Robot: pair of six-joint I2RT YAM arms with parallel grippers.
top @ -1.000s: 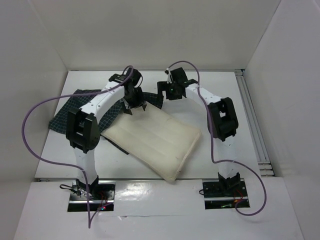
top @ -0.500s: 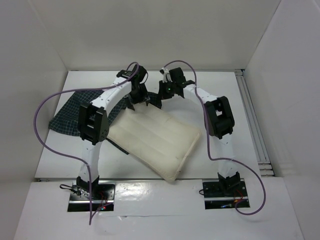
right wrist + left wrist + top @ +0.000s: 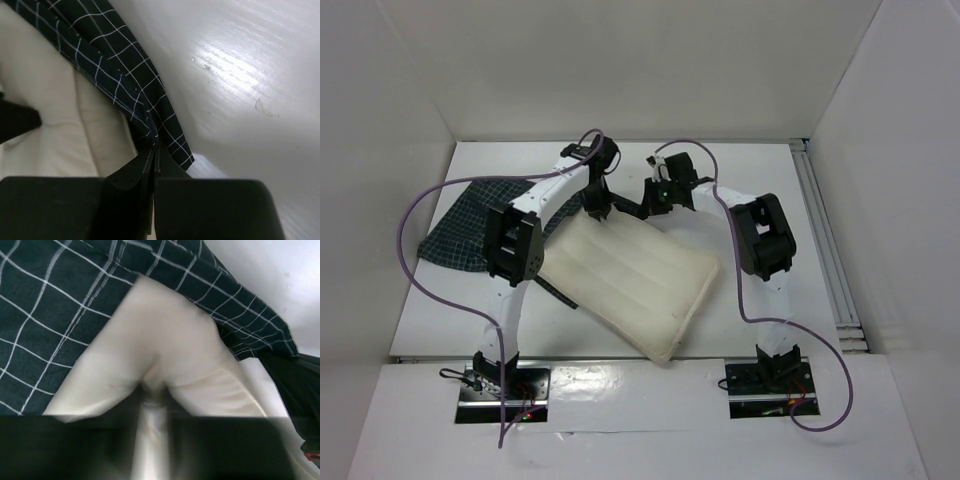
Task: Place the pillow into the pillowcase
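Observation:
The cream pillow (image 3: 630,280) lies slantwise in the middle of the table, its far corner tucked at the mouth of the dark checked pillowcase (image 3: 460,225), which spreads out to the left. My left gripper (image 3: 597,208) is at the pillow's far edge. In the left wrist view its blurred jaws (image 3: 154,392) pinch a puckered fold of the pillow (image 3: 160,340), with the pillowcase (image 3: 60,305) lying under and beyond it. My right gripper (image 3: 638,208) is close beside it, shut (image 3: 154,145) on the hem of the pillowcase (image 3: 115,65) next to the pillow (image 3: 45,90).
White walls close in the table at the back and on both sides. A metal rail (image 3: 825,250) runs along the right edge. Purple cables (image 3: 410,240) loop off both arms. Bare white tabletop (image 3: 240,75) lies to the right of the pillowcase hem.
The left gripper came down at the pillow's far edge and closed on a fold. The right gripper came down to the left and shut on the pillowcase hem.

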